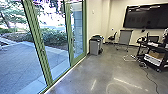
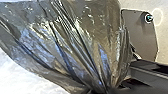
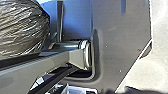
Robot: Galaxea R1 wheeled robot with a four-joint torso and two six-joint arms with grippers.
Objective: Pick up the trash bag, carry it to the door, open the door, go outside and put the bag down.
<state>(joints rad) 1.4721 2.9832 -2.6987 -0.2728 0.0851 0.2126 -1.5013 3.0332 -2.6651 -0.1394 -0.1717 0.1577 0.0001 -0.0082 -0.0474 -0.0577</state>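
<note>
The trash bag, a glossy, dark grey-brown plastic sack, was gathered into a tight neck, with the left gripper closed on it. In the right wrist view its rounded, creased side bulged beside the robot's own parts. Whether the right gripper was open or closed could not be told.

Ahead on the left stood tall glass doors in green metal frames, with grey paving and leafy green shrubs beyond the glass. Near the doors' far end, a grey bin with a dark top stood on the smooth grey floor. A wide black screen hung on the pale wall.
</note>
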